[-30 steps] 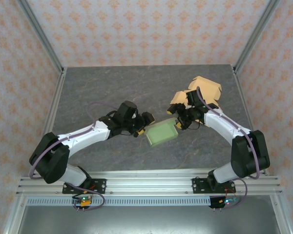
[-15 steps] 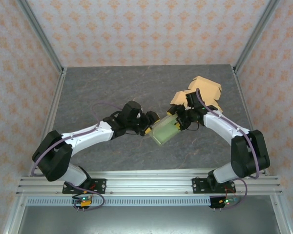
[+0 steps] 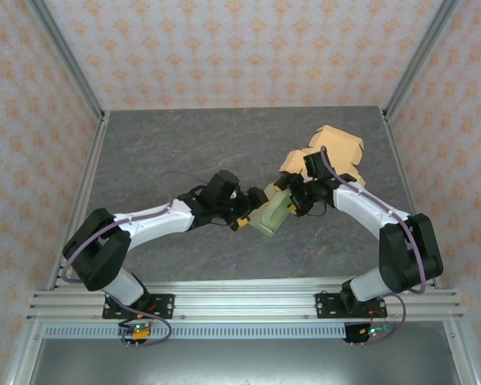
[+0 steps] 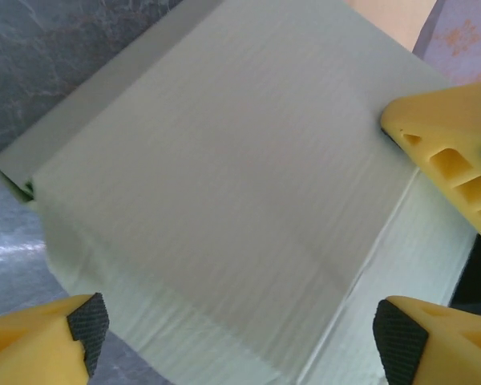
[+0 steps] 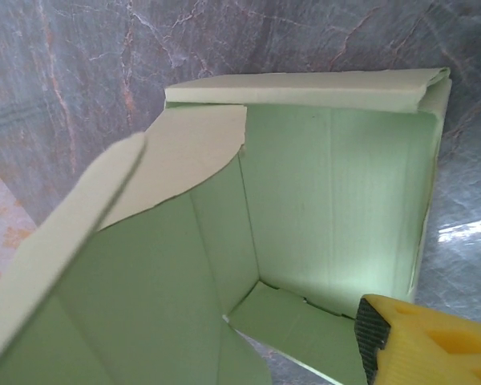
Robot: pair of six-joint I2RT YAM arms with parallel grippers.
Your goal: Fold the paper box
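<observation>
Near edge: both arm bases are bolted to the aluminium rail (image 3: 240, 298), left arm on the left, right arm on the right. Both arms are reached inward over the grey stone-patterned bench (image 3: 160, 144) and are brought together just right of its centre.

Paper box (image 3: 272, 215): pale green, found between the two arms at mid-bench, tilted, with its open side turned toward the right arm. Whether its lower edge rests on the bench cannot be told.

Left fingers (image 3: 254, 210): placed at the box's left side. In the left wrist view the two black pads (image 4: 86, 319) are seen far apart at the lower corners, with the plain outer panel of the box (image 4: 216, 184) spread ahead of and between them. Neither pad is seen pressed on the panel.

Right fingers (image 3: 292, 200): placed at the box's right side. In the right wrist view the inside of the box (image 5: 329, 200) is looked into; one side flap is seen folded in and a curved flap stands loose at the left. One yellow finger with its black pad (image 5: 377, 333) is seen inside, by the lower wall. Its partner is hidden behind the near wall of the box. In the left wrist view a yellow finger (image 4: 445, 136) is seen against the upper right edge of the outer panel. Whether the wall is clamped cannot be told.

Farther back: a pile of tan cardboard (image 3: 337, 152) lies on the bench just behind the right arm's wrist, near the far right corner. Beyond it the patterned back wall (image 3: 240, 56) is seen.
</observation>
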